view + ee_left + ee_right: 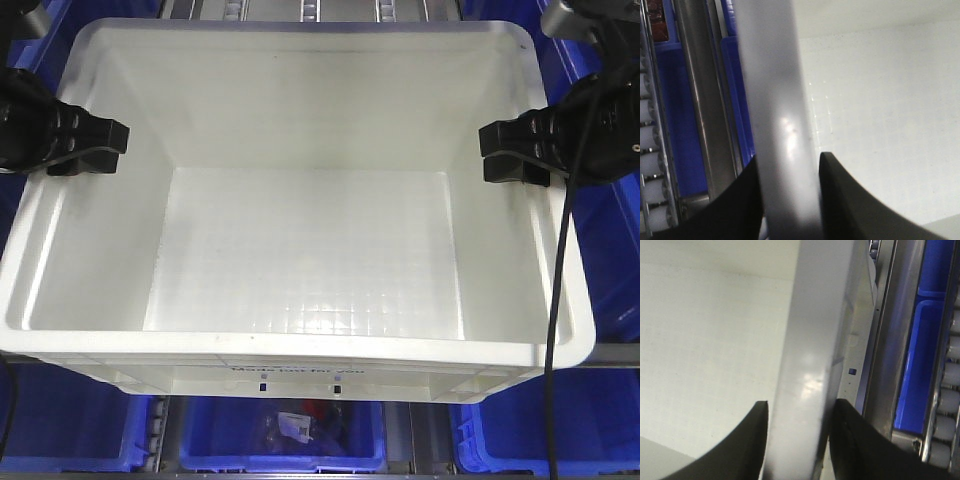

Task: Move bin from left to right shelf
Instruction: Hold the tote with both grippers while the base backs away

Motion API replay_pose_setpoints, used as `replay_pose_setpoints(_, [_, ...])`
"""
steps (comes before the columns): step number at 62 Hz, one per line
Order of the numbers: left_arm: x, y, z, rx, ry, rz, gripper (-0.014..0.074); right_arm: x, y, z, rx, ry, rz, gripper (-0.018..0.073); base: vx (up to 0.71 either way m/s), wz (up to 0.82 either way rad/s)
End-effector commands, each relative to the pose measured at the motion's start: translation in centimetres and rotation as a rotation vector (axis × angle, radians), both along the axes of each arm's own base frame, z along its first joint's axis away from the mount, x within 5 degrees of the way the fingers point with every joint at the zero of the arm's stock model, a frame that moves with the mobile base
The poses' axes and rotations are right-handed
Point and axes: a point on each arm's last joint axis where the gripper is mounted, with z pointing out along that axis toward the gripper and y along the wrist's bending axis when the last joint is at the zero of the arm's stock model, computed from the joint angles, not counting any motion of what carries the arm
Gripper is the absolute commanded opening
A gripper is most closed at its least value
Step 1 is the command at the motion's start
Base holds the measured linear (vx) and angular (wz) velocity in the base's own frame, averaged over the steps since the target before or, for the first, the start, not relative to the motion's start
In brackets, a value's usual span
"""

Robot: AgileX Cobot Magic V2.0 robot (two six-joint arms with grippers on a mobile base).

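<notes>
Blue plastic bins (280,440) and steel roller rails (650,165) show beneath and beside the white bin (300,260), which fills the front view, upright, with its open top facing the camera. The left claw (100,145) is clamped on its left rim and the right claw (505,152) on its right rim, each with 1 finger inside the wall and 1 outside.
</notes>
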Motion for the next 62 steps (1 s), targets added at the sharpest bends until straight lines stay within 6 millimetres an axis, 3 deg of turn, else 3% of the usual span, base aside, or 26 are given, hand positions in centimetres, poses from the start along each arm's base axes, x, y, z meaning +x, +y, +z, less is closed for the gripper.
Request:
replay_pose_setpoints(1, [-0.42, 0.19, 2.67, -0.017, -0.15, -0.009, -0.0008, -0.4, -0.24, 2.99, -0.003, -0.189, 0.025, -0.0004, -0.14, -0.04])
replay_pose_setpoints(62, [-0.42, 0.19, 2.67, -0.017, -0.15, -0.009, -0.0008, -0.4, -0.24, 2.99, -0.003, -0.189, 0.025, -0.0004, -0.16, -0.05])
